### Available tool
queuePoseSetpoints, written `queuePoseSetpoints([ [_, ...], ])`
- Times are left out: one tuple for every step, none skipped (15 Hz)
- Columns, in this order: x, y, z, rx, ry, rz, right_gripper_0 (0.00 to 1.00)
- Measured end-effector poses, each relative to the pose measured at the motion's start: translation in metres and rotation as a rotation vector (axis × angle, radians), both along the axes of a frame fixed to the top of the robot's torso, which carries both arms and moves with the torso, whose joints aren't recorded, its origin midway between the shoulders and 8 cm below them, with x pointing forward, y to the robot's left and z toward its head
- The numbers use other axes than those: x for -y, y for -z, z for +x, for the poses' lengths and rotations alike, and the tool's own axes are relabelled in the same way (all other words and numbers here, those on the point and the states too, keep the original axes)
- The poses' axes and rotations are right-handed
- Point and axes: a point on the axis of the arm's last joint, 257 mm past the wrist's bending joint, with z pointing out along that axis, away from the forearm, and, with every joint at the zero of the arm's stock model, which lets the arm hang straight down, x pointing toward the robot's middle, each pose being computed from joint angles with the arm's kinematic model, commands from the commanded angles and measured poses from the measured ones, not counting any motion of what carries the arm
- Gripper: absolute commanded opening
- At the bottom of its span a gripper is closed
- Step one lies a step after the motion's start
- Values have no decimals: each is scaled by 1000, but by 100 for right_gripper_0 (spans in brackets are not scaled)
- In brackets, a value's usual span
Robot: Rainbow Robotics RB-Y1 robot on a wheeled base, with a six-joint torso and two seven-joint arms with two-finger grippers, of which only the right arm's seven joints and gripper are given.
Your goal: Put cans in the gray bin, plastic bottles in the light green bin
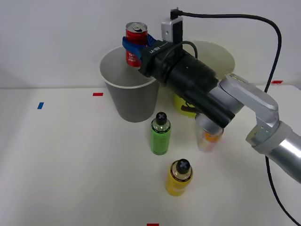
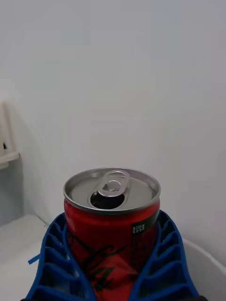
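One red can (image 1: 136,43) pinched upright in the right pincer (image 1: 137,48), hanging over the far part of the gray bin (image 1: 134,101). Released now, likely to drop into the bin, leaving the green bottle (image 1: 160,133) standing.

1. The right arm (image 1: 263,127) has silver-grey rounded links, with a pale grey cover at the joint.
2. Its forearm (image 1: 197,89) is a thick black cylinder built of stepped rings.
3. A small white box (image 1: 170,29) sits on the wrist, and a black cable (image 1: 263,23) loops from it back along the arm.
4. The black wrist block carries small white lettering.
5. The gripper (image 1: 136,47) has blue fingers (image 2: 52,263), ribbed and hollowed into open cells.
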Motion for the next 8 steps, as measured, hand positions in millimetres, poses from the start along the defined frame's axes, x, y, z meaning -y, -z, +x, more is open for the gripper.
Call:
queuePoseSetpoints([
  [-1, 2, 3, 1, 1, -13, 5],
  [-1, 2, 3, 2, -1, -20, 5],
  [-2, 2, 3, 4, -3, -26, 5],
  [-1, 2, 4, 5, -1, -30, 6],
  [1, 2, 4, 5, 0, -32, 34],
  [1, 2, 5, 5, 1, -34, 62],
  [1, 3, 5, 4, 0, -35, 97],
  [0, 5, 4, 3, -1, -38, 100],
])
